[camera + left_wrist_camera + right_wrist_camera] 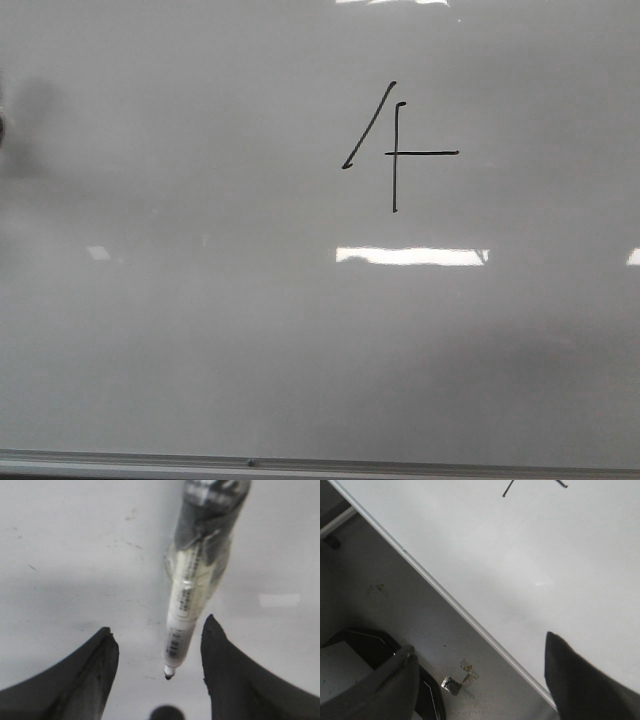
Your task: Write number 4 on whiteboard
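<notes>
Glossy whiteboard (200, 330) carries the number 4 (394, 150). Left fingers (107, 650) part open around a marker (192, 595) without gripping; right fingers (560, 655) spread, empty.

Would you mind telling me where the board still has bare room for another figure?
The whiteboard is bare left of the number 4 and across the whole band between it and the metal edge strip. Only the upper right middle is taken, with a wide bare space further right.
</notes>
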Robot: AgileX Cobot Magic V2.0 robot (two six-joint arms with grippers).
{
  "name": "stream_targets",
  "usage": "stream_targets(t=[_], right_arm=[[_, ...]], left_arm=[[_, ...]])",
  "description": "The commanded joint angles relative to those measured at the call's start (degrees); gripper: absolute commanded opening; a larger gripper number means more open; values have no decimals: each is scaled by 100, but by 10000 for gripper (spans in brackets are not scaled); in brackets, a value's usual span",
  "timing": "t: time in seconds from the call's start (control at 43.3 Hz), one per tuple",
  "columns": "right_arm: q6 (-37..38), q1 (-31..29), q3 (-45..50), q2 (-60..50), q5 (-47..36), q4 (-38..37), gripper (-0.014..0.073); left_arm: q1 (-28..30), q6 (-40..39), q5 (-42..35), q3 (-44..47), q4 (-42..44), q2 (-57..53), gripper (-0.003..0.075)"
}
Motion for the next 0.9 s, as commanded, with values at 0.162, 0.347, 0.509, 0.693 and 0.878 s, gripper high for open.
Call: stream_targets(t=[0.162,0.347,0.509,0.693,0.878], right_arm=[[641,-43,-345,-77,-161,53,547],[1136,-43,-618,-218,260,-28,547],[1651,-43,-618,-608,591,-442,539],[2032,-43,-405,-1417,853,-719,475],[2032,-43,48,-2069,782,-744,464]], left_arm=[[-899,499,1598,-674,-7,-1035,377],[-1446,1327,2775,-837,-510,-1823,377],[-1640,2236,3246,-837,-1573,-2681,377],[-1640,2295,3412,-815,-2077,-3732,377],[-1640,2295,3400,-438,-2085,-4361,375]])
